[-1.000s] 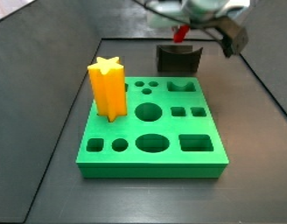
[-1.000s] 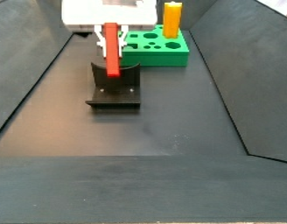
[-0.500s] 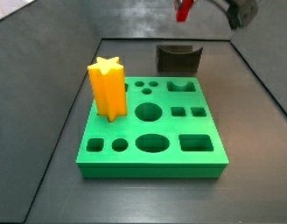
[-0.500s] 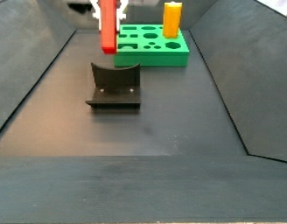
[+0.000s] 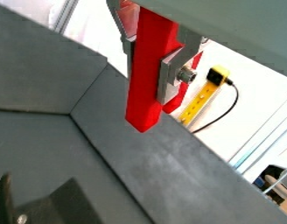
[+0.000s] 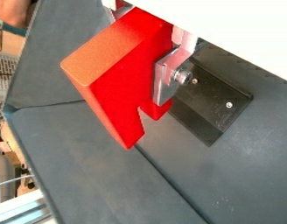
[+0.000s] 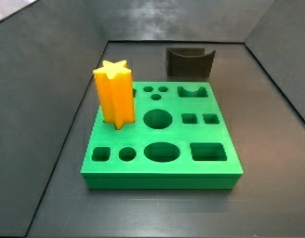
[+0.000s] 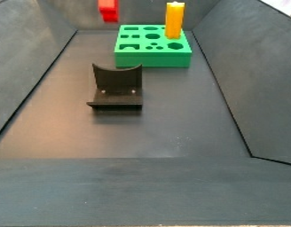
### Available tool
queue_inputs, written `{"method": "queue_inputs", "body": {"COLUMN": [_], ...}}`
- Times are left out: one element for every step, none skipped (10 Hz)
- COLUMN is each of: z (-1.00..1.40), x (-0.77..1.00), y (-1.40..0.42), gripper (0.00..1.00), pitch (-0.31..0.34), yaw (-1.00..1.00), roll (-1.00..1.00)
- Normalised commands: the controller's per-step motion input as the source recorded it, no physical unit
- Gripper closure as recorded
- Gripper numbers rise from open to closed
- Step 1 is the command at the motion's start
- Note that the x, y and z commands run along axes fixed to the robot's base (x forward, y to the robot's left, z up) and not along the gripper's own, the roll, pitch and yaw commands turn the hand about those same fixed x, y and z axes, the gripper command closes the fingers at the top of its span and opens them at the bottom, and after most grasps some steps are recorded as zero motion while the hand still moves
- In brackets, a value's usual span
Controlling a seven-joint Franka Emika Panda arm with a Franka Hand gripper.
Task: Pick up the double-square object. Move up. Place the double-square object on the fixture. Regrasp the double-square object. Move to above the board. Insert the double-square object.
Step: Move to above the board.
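One green board [image 7: 162,135] is sitting on the dark floor in both side views [image 8: 153,46], and you are seeing its cut-out holes facing up, with a tall yellow star [image 7: 112,92] standing in it near one edge [image 8: 174,18]. The fixture [image 7: 190,62] is standing on the floor just beyond the board, apart from it [image 8: 114,87], and its notch is holding nothing. The gripper [image 5: 170,66] is showing only in the wrist views [image 6: 170,66], high over the floor; you are looking at its silver fingers [image 5: 178,70] pressing closed on the red peg [image 5: 150,74], whose stepped end [image 6: 120,87] is hanging below them. In a side view only the peg's lower end [image 8: 107,10] is poking in at the top edge, probably above the fixture.
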Motion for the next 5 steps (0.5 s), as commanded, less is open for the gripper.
{"method": "queue_inputs", "body": {"z": [0.75, 0.51, 0.34, 0.16, 0.13], "x": [-0.07, -0.04, -0.02, -0.41, -0.4], "y": [0.03, 0.01, 0.01, -1.0, -1.0], "gripper": [1.0, 1.0, 1.0, 1.0, 1.0], "pitch": [0.082, 0.079, 0.084, 0.06, 0.056], "yaw": [0.01, 0.02, 0.03, -0.13, -0.13], "roll": [-0.06, -0.06, -0.06, -1.0, -1.0]}}
